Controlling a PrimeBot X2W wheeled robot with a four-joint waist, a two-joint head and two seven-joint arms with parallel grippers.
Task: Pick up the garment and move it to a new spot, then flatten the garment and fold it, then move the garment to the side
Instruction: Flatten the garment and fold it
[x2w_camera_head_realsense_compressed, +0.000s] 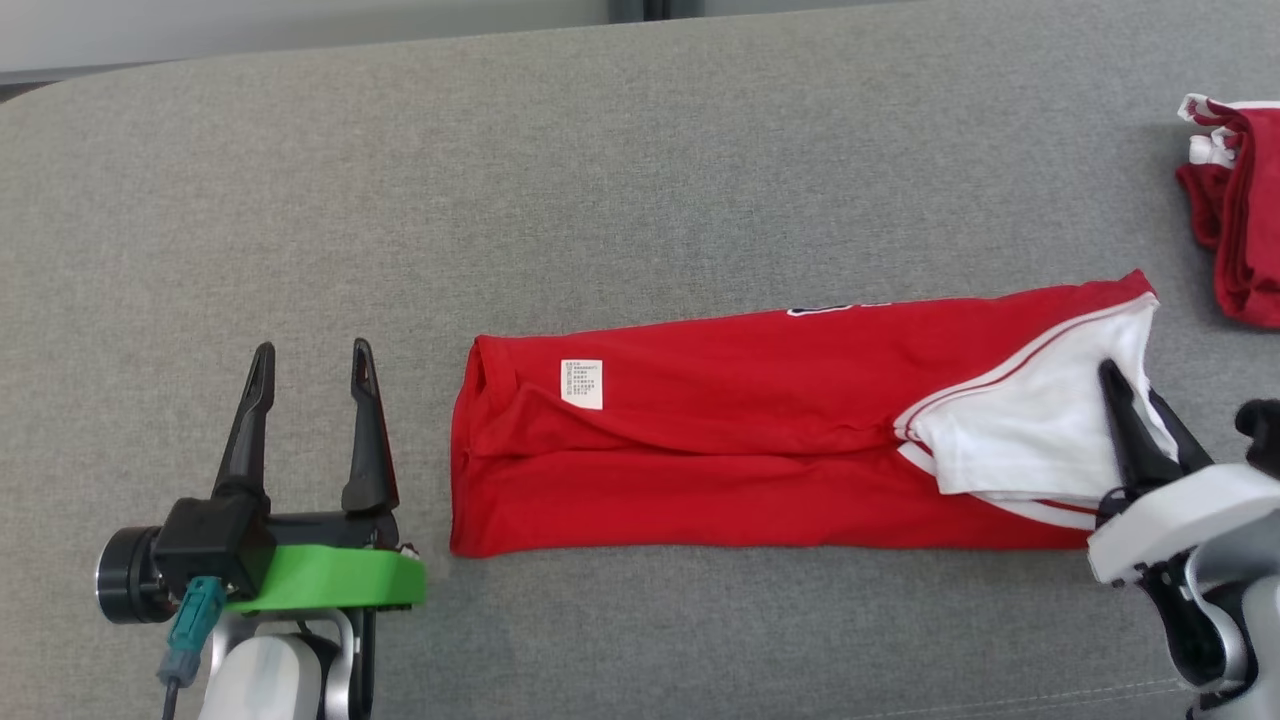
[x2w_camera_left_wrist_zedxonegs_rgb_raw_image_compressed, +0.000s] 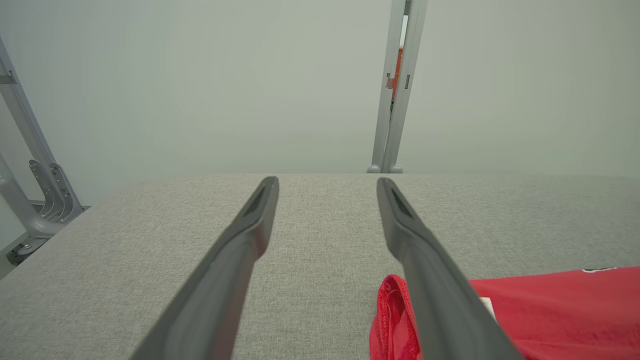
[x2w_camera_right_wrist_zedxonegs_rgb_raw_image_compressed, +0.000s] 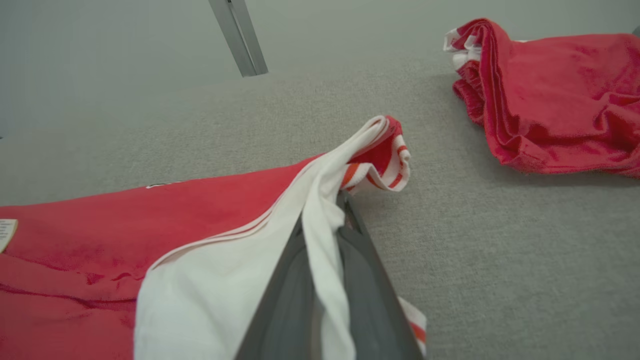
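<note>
Right wrist view: how is the right gripper logged? (A)
Clenched. A fold of white cloth is pinched between the fingers, at the right end of the garment. (B)
And outward from there? (A)
The garment is laid flat on the grey pad as a long red strip. Its long axis is run left to right across the head view, between the two grippers. The label is seen near the left end. (B)
Left gripper? (A)
Released, jaws spread, nothing held. It is placed just beside the left end, which lies to its right. No contact is made. (B)
Which relation is the coming move judged to turn on? (A)
The strip is stretched away from the right gripper toward the left. A fold along that axis is judged likely, the pinched end to be carried over toward the label. The right arm is nearer that end, the left arm nearer the other. (B)
Containers? (A)
None entered. A second red pile is noted well apart, far right on the pad. (B)
</note>
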